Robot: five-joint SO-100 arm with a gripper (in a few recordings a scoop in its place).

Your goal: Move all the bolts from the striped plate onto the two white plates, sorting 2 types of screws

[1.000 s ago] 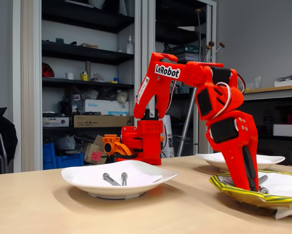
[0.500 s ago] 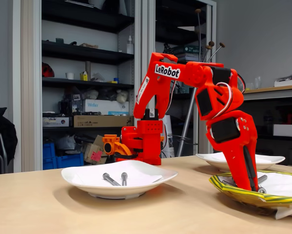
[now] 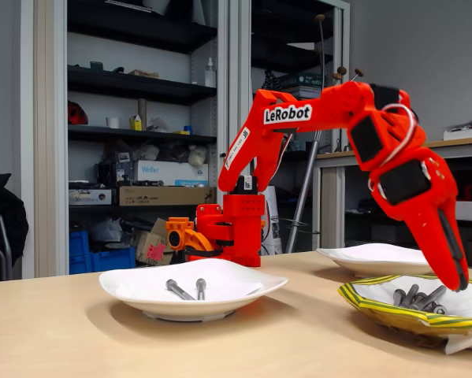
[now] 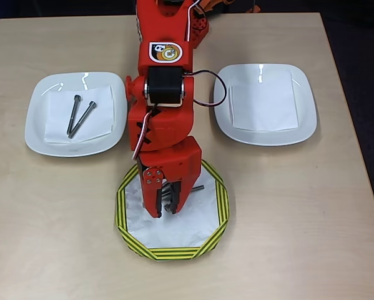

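The striped plate [image 3: 377, 310] [image 4: 127, 206] lies at the table's near edge with several grey bolts [image 3: 415, 297] in it. One bolt [image 4: 197, 187] sticks out from under the arm in the overhead view. My orange gripper [image 3: 458, 282] [image 4: 165, 210] hangs just above this plate, clear of the bolts. Its jaws stand slightly apart and I see nothing held between them. Two long bolts [image 3: 184, 290] [image 4: 79, 115] lie side by side on one white plate [image 3: 141, 297] [image 4: 37, 119]. The other white plate [image 3: 354, 256] [image 4: 302, 112] carries a paper sheet and no bolts.
The arm's orange base [image 3: 228, 228] stands at the back of the wooden table [image 4: 286, 237], between the two white plates. Shelves and a desk stand behind the table in the fixed view.
The gripper has risen out of the striped plate and swung right in the fixed view. Bolts that it hid now show in the plate.
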